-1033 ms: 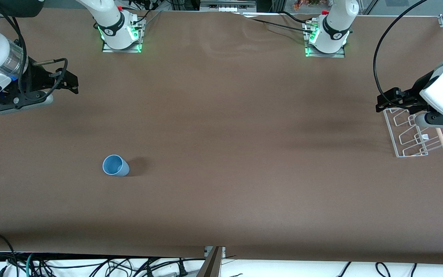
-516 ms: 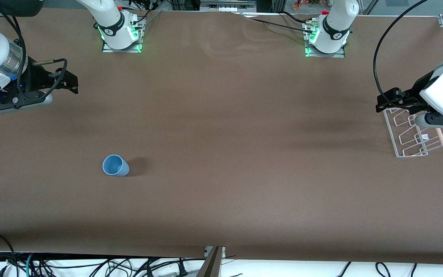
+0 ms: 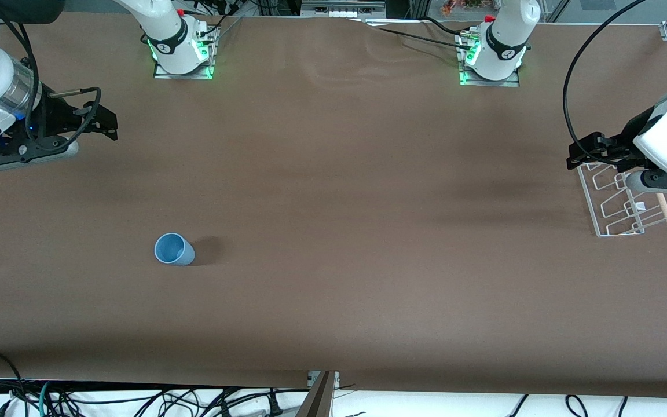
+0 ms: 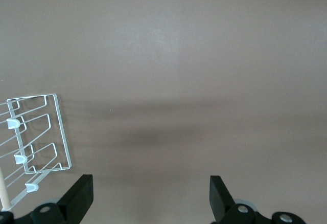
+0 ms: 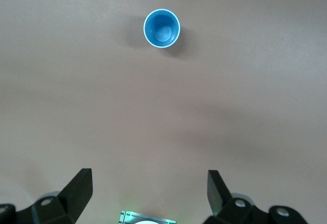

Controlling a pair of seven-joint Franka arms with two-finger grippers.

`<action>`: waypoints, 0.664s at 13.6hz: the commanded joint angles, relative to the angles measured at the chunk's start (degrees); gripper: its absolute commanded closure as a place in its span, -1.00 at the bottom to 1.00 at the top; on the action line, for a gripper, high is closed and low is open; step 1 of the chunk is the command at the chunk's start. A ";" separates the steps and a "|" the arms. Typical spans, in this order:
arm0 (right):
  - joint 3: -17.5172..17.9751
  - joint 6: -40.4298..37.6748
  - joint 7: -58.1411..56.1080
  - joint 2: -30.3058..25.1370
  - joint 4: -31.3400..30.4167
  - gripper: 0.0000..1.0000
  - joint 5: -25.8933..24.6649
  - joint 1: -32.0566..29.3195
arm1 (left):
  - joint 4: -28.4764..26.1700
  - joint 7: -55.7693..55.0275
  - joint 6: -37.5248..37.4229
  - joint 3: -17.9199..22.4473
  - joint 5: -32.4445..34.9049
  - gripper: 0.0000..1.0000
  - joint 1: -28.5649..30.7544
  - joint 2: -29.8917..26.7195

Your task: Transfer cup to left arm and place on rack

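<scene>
The light-blue cup (image 3: 174, 249) stands upright, mouth up, on the brown table toward the right arm's end; it also shows in the right wrist view (image 5: 161, 28). My right gripper (image 3: 105, 123) is open and empty over bare table, well apart from the cup; its fingers (image 5: 80, 183) stand wide. The white wire rack (image 3: 617, 200) with its wooden rod (image 3: 664, 208) sits at the left arm's end and shows in the left wrist view (image 4: 36, 137). My left gripper (image 3: 585, 152) is open and empty over the rack's edge, fingers (image 4: 82, 193) wide.
The two arm bases (image 3: 183, 55) (image 3: 493, 58) with green lights stand along the table's back edge. Black cables (image 3: 571, 87) hang by the left arm. Loose cables (image 3: 79, 399) lie below the table's front edge.
Both arms have shifted only very slightly. The cup and the rack have not moved.
</scene>
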 commanded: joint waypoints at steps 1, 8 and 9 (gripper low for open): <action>0.77 -0.53 0.75 -1.09 -0.38 -0.99 -0.18 -0.70 | 2.03 -0.27 -0.67 0.11 -0.99 -1.00 -0.25 0.98; 0.68 0.69 0.75 -1.00 -1.52 -0.99 -0.62 -0.70 | 2.12 -0.27 -0.76 0.02 -0.64 -1.00 -0.25 1.07; 0.68 0.96 0.75 -1.00 -1.87 -0.99 -0.80 -0.70 | 2.12 -0.19 -0.67 0.02 -0.81 -1.00 -0.34 1.07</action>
